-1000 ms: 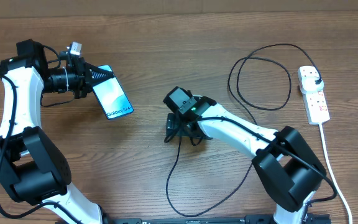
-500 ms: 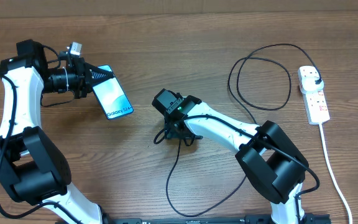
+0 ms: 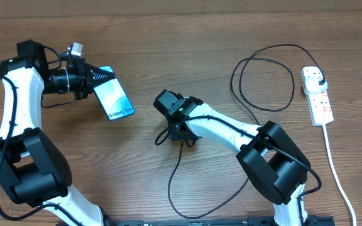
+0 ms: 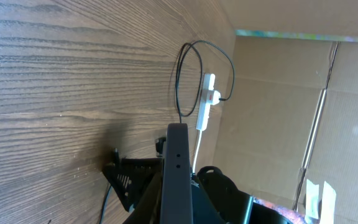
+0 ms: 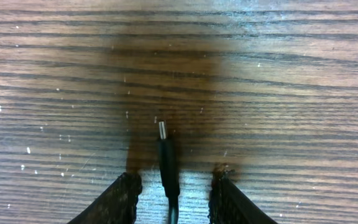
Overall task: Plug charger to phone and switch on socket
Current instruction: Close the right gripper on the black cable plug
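Overhead: the left gripper (image 3: 99, 80) is clamped on one end of the phone (image 3: 114, 97), screen up, at the left of the table (image 3: 187, 37). The right gripper (image 3: 176, 133) is low at mid-table over the charger cable (image 3: 232, 80). We note the plug adapter (image 3: 317, 78) seated in the power strip (image 3: 322, 108) at far right. Left wrist: the phone shows edge-on, the strip beyond it. Right wrist: the connector tip (image 5: 162, 130) lies on the wood between the fingers (image 5: 120, 199), which stand apart and clear of the cable.
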